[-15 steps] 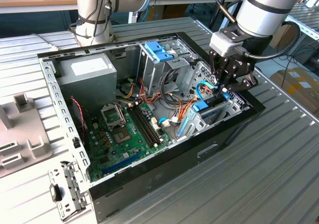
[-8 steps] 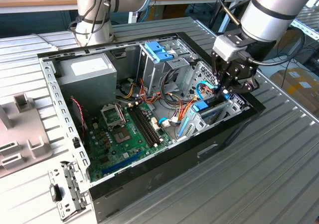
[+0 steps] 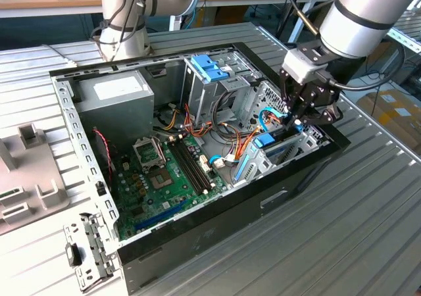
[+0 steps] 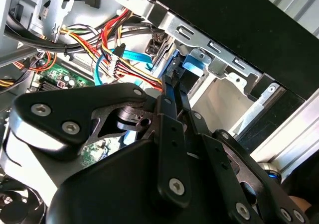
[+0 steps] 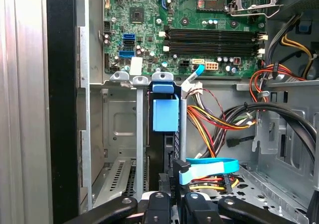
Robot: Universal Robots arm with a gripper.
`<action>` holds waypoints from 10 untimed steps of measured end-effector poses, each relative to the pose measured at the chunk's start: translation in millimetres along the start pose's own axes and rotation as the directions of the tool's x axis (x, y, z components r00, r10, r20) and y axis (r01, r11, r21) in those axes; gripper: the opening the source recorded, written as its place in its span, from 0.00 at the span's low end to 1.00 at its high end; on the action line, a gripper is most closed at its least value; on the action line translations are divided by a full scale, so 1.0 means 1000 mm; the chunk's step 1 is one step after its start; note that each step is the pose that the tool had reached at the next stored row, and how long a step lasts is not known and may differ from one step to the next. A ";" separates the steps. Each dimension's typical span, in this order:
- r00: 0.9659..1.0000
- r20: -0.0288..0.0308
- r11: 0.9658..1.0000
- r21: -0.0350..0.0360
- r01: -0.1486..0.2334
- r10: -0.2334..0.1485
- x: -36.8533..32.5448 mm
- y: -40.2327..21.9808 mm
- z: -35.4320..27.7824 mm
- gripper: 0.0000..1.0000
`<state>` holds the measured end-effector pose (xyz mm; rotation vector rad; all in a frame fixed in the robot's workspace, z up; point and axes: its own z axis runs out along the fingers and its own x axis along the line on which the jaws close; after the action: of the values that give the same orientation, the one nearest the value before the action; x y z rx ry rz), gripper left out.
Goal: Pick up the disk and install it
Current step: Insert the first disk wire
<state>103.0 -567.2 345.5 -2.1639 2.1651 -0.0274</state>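
Ribbed grey metal forms the tabletop (image 3: 368, 230), and on it lies an open computer case (image 3: 217, 210) with its side panel off. Over the end of the case at the exterior view's right, the hand (image 3: 294, 118) reaches down into the drive bay. Both wrist views show its dark fingers (image 4: 172, 104) drawn close together, pinching the upper edge of the disk (image 5: 165, 115). The disk stands on edge in a slot of the metal bay (image 5: 119, 129), its dark body running down between the slot walls and its bright blue rail and end tab showing at the far end. In the exterior view the same blue (image 3: 264, 140) shows just below the hand.

A flat light-blue data cable (image 5: 209, 167) curls just beside the fingers, with a bundle of red, yellow and orange wires (image 5: 219, 124) next to it. Beyond the bay lies the green motherboard (image 3: 164, 177) with its black memory slots. A tall grey drive cage with a lighter blue bracket (image 3: 210, 69) on top stands near the middle of the case, and a grey power supply (image 3: 115, 95) sits at the far corner.
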 end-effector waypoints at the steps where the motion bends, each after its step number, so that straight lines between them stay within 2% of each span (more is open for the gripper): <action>1: 1.000 0.003 1.000 0.000 0.000 0.000 0.0004 0.0000 0.0003 0.17; 5: 1.000 0.013 1.000 0.000 -0.001 0.001 0.0020 0.0001 0.0014 0.17; 10: 1.000 0.019 1.000 0.000 -0.001 0.001 0.0058 0.0002 0.0022 0.17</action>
<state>103.0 -572.8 343.0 -2.1540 2.1566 -0.0071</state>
